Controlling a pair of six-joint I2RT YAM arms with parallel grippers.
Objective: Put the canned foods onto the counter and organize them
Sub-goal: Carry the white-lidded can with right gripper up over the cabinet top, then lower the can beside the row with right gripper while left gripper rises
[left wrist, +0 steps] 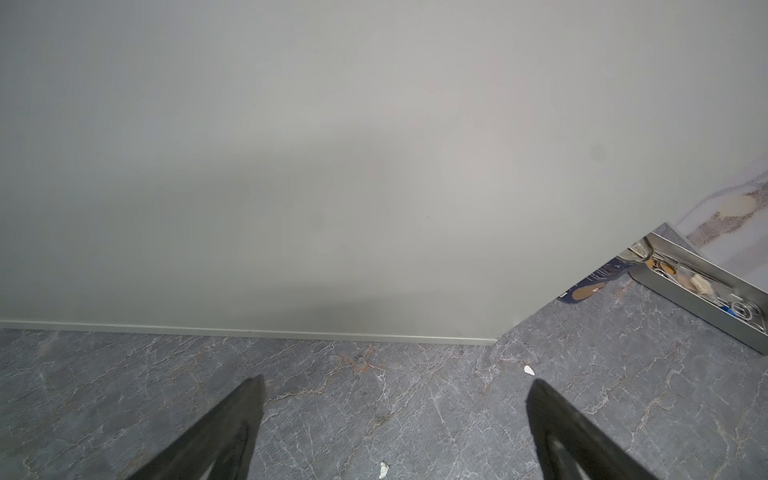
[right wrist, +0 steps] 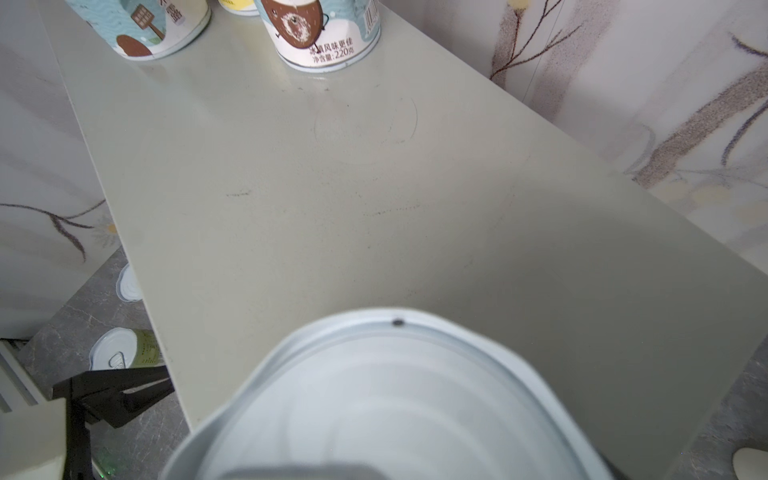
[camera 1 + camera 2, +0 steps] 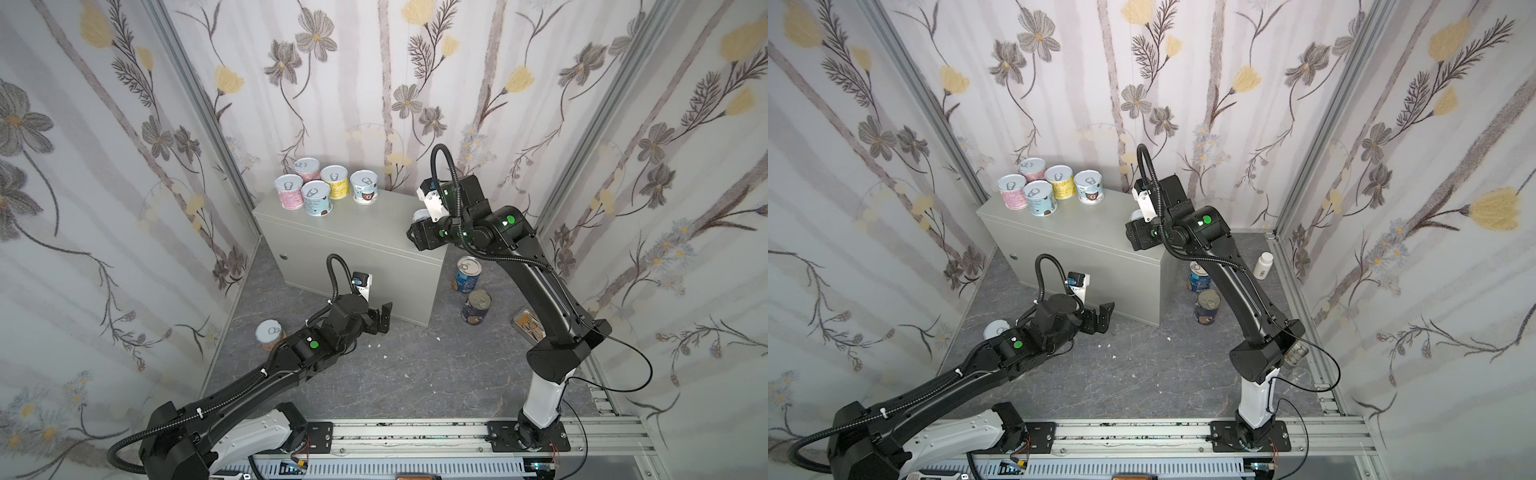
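Floral wallpaper (image 3: 374,62) on three sides, dark marbled floor (image 3: 415,374) below. Light-grey metal box (image 3: 353,270) stands toward the back wall, with a small round lock (image 3: 284,256) on its front. Its flat top is the surface (image 3: 374,226).

Surface, far-left corner: cluster of five short cans (image 3: 318,198), all upright, lids up, close together. Two are pink, one yellow, two pale blue. Faint scuff rings mark the top nearer the middle.

Right hand (image 3: 417,226) is over the right end of the surface, at a pale-lidded can (image 3: 420,215). In the right wrist view this can (image 2: 386,395) fills the lower frame, right under the camera. Fingers are partly hidden in every view. Cannot tell whether the hand grips the can or stands slack around it, nor whether the can's base rests on the top.

Left hand (image 3: 382,318) is low in front of the box, spread wide. The left wrist view shows both fingers (image 1: 245,419) well apart, only floor between them, box front ahead.

Floor: one short can (image 3: 270,333) upright beside the left arm. The right wrist view shows a green-labelled can (image 2: 143,353) and a second lid (image 2: 126,286) below the surface's front edge. Tall blue can (image 3: 466,275) and navy can (image 3: 476,307) are upright just beside the box's right end. Flat tin (image 3: 524,328) is partly behind the right arm. White bottle (image 3: 1263,266) stands near the right wall.
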